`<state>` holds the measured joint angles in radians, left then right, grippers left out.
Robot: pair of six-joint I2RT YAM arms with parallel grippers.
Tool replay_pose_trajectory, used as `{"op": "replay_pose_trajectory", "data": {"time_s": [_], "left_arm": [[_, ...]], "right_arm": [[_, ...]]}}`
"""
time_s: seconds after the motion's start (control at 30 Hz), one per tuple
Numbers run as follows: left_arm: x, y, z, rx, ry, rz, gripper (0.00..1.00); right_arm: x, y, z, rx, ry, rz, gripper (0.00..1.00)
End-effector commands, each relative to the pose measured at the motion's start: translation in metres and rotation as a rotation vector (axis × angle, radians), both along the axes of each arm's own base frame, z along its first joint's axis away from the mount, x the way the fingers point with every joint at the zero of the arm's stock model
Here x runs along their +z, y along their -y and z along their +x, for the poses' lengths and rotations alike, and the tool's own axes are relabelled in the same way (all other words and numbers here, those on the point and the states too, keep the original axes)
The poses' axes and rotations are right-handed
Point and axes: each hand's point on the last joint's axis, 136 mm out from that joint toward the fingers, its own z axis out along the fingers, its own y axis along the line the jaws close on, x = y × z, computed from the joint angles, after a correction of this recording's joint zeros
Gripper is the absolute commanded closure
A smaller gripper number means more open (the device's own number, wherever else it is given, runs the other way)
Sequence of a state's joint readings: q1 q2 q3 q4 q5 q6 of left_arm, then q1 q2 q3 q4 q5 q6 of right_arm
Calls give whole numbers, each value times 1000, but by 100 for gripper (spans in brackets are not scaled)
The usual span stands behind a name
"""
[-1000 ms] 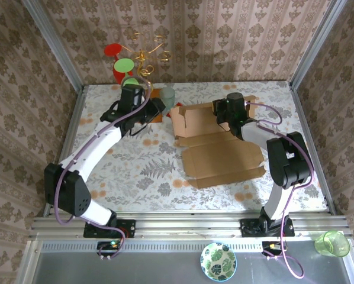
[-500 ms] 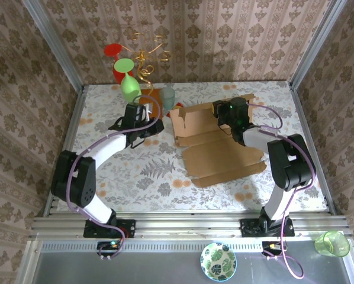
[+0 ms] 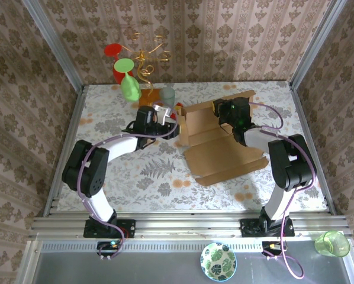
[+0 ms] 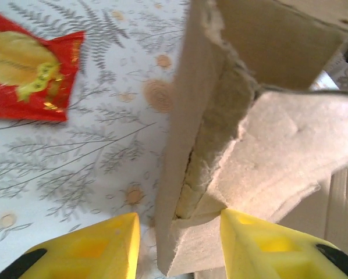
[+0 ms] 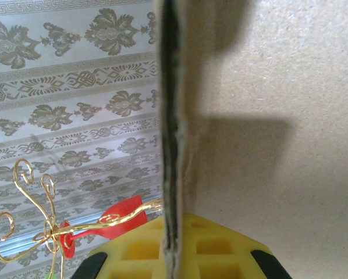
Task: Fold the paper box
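Note:
The paper box [image 3: 224, 157] is a brown cardboard sheet lying at mid-table, its back panel raised upright. My left gripper [image 3: 172, 127] is at the box's left edge. In the left wrist view it [image 4: 177, 247] is open, its yellow fingers [image 4: 87, 250] straddling an upright cardboard wall [image 4: 185, 133] with a torn inner layer. My right gripper [image 3: 223, 109] is at the raised back panel. In the right wrist view it [image 5: 173, 256] is shut on the panel's edge [image 5: 171, 116], with cardboard [image 5: 279, 116] across the right half.
A gold wire stand [image 3: 142, 56] with a red and a green glass [image 3: 129, 87] stands at the back left, beside a grey cup [image 3: 167, 94]. A red packet [image 4: 28, 72] lies on the floral cloth left of the box. Patterned walls close in three sides.
My left arm has swung right, from the wire stand to the box's left edge. The right gripper has stayed shut on the raised back panel, and the box has shifted slightly.

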<state>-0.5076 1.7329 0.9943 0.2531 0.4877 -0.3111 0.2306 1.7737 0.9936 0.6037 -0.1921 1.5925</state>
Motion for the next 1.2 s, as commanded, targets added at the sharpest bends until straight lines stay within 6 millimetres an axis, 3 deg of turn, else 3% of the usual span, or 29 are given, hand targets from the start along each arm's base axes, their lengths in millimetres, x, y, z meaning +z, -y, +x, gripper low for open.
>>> {"op": "replay_pose_trajectory", "data": {"time_s": [0.0, 0.3, 0.5, 0.8, 1.0, 1.17], "left_arm": [[2, 13, -5, -62, 63, 2, 59], [-7, 27, -4, -61, 81, 71, 57], [-18, 25, 4, -2, 105, 161, 57], [-25, 21, -1, 61, 152, 255, 53], [-6, 12, -5, 108, 158, 213, 47], [10, 19, -14, 73, 143, 133, 42]], "right_arm": [[12, -2, -1, 19, 45, 9, 100], [13, -3, 1, 17, 61, 21, 100], [13, -4, -4, 29, 98, 35, 100], [1, 5, -16, 62, 135, 45, 100], [0, 13, -17, 56, 127, 55, 100], [6, 12, -13, 49, 147, 63, 100]]}}
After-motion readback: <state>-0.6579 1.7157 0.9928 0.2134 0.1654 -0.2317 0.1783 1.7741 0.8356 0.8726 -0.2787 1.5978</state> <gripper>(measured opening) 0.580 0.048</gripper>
